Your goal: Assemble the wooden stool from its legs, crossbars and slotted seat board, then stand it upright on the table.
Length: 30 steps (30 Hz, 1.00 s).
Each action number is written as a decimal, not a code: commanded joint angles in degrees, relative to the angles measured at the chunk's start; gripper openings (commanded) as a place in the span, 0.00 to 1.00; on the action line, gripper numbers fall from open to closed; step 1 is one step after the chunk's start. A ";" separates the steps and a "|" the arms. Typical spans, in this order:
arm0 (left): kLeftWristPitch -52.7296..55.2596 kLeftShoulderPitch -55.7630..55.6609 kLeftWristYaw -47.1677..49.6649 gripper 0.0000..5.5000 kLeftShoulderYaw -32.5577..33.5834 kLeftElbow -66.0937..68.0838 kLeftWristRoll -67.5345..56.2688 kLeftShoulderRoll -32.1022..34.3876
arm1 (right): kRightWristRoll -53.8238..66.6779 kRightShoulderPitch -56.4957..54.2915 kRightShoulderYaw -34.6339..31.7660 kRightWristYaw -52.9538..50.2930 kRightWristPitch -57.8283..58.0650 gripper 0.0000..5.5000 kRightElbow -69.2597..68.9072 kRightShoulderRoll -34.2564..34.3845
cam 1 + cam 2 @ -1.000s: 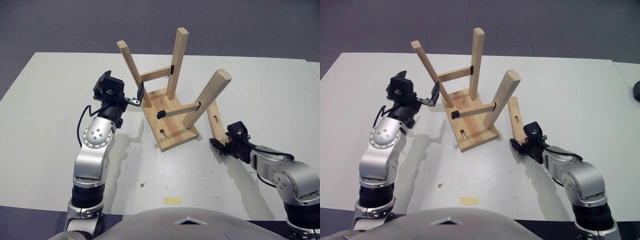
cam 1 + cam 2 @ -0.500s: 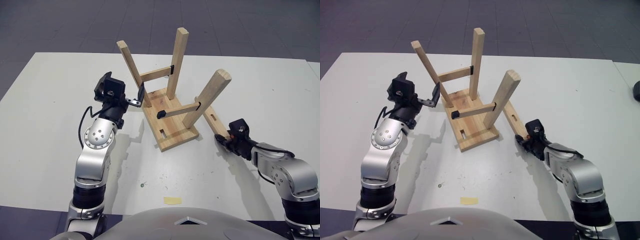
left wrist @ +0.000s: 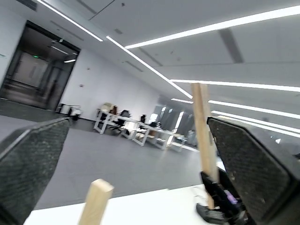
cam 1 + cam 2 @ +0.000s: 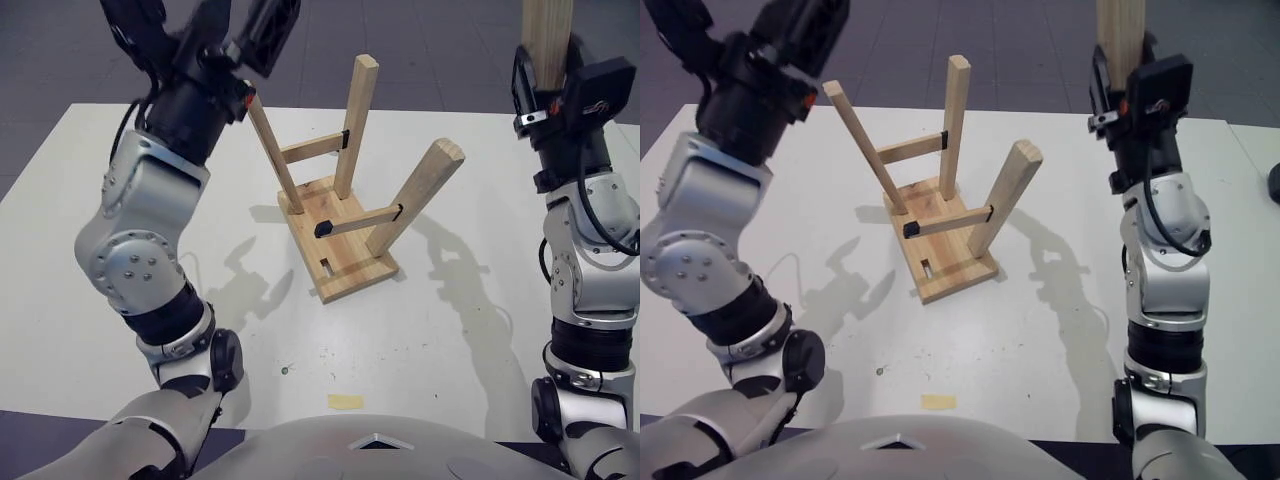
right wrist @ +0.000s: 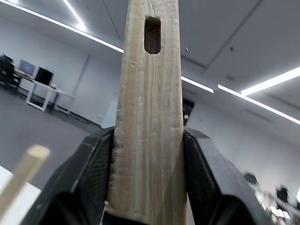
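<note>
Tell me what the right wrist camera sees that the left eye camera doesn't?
Extra in the right wrist view: the dark slot cut into the loose leg, plus ceiling lights. Extra in the left eye view: most of the white table, the upside-down seat board with three legs sticking up, the open left gripper and a yellow scrap. Both show the right gripper shut on the loose leg, held upright.

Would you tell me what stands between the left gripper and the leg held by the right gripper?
The half-built stool, seat board down, its three legs pointing up, as the left eye view shows.
</note>
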 commanded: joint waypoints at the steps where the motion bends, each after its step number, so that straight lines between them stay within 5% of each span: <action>1: 0.78 -4.93 4.40 0.98 -1.30 1.32 -12.43 0.65 | 1.57 -4.65 4.49 5.78 -3.14 0.38 -6.72 0.51; 7: -0.14 -6.11 5.96 0.98 -4.74 0.90 -16.81 6.02 | 5.13 -2.74 7.93 10.37 -0.46 0.38 -10.99 2.00; 30: -5.02 -9.25 8.65 0.30 -6.61 0.63 -24.74 23.02 | 3.99 2.31 8.83 16.49 0.22 0.38 -12.06 1.68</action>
